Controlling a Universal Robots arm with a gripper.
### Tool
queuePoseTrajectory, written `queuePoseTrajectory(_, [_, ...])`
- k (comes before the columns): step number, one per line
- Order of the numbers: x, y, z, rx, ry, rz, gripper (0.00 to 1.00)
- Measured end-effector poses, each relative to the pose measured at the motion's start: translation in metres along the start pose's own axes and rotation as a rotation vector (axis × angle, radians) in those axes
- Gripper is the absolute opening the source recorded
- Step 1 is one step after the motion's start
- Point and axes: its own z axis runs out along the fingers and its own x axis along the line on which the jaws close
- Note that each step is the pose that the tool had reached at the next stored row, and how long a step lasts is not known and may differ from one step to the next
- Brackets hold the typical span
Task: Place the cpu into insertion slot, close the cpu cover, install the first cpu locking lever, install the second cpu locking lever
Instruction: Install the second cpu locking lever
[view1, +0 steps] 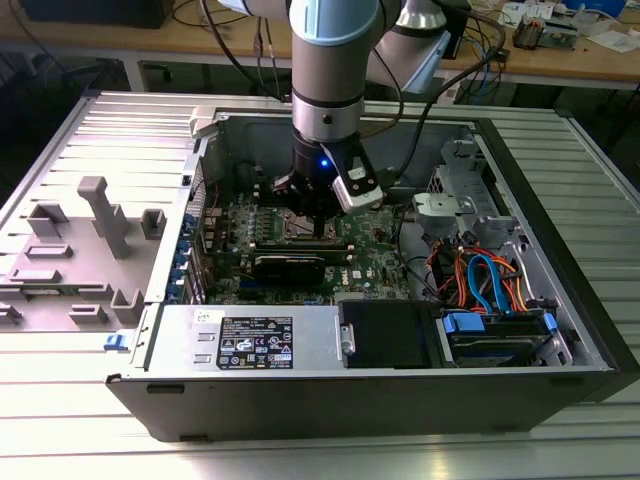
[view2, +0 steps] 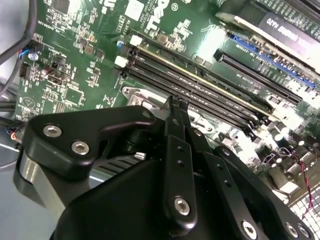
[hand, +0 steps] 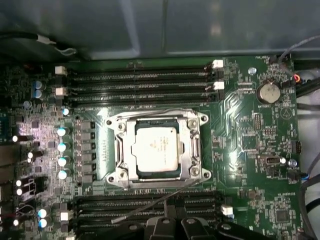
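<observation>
While the cpu (hand: 156, 146) sits under the cpu cover (hand: 192, 146), the claw (view2: 176, 104) is pressed together.

Item count, first wrist view: one cpu (hand: 156, 148), seated in one insertion slot (hand: 121, 171), under one cpu cover (hand: 192, 149). Two thin wire locking levers (hand: 150, 208) run along opposite sides of the socket. Memory slots (hand: 137, 86): two groups, one on each side of the socket; four long slots are distinguishable in the far group. One round coin cell (hand: 269, 92). One claw (hand: 172, 212).

Exterior view: one robot arm (view1: 330, 70), one open computer case (view1: 400, 390).
</observation>
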Motion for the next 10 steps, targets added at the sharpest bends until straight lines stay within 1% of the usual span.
queuePoseTrajectory(1, [0.0002,0.0000,0.0000,-0.0065,0.0003,0.000,0.11])
queuePoseTrajectory(2, [0.0003,-0.0001,-0.0001,-0.0090,0.0004,0.000,0.11])
queuePoseTrajectory(6, [0.0003,-0.0004,0.0000,-0.0101,0.0004,0.000,0.11])
queuePoseTrajectory(8, [0.0004,-0.0028,0.0000,-0.0138,0.0006,0.000,0.11])
queuePoseTrajectory(9, [0.0008,-0.0031,0.0001,-0.0163,0.0007,0.000,0.11])
queuePoseTrajectory(10, [0.0010,-0.0032,0.0001,-0.0233,0.0010,0.001,0.11])
